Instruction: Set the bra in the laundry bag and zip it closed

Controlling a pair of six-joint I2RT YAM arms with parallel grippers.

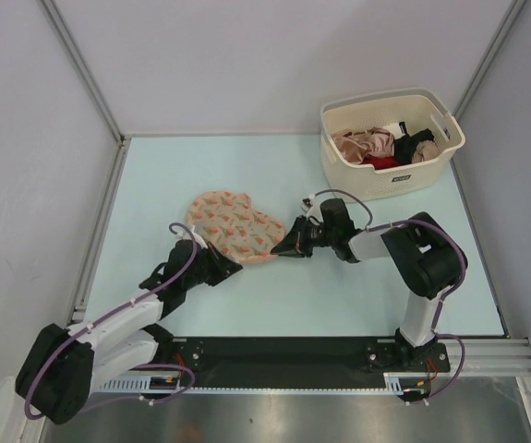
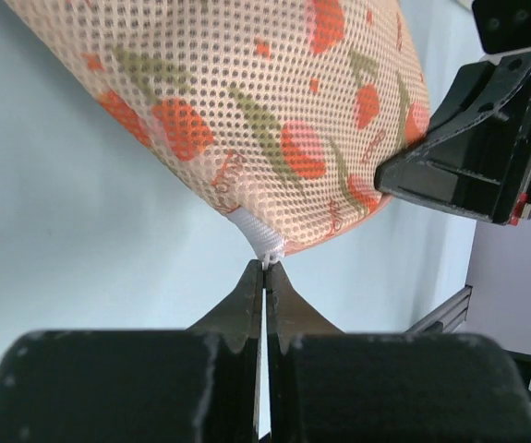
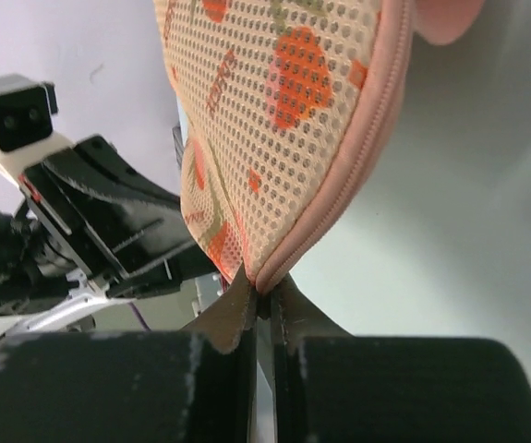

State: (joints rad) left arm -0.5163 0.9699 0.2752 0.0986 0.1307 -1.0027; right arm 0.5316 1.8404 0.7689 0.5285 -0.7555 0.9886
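Garments (image 1: 367, 146) are filling the basket (image 1: 376, 185); the left end effector (image 2: 264, 268) and right end effector (image 3: 263, 291) are pinching the laundry bag (image 1: 233, 226) at spots close together.

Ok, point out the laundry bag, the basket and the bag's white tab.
laundry bag (image 1: 233, 226), top view, middle of printed mesh.
basket (image 1: 376, 181), top view, front wall.
white tab (image 2: 263, 242), left wrist view, its middle.

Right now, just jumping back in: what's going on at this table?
Both arms hold the laundry bag on the table. The left gripper has its jaws shut on the bag's white tab; the right gripper pinches its zip edge. Garments, one black, lie in the cream basket far right. Whether the bra is inside the bag, I can't tell.
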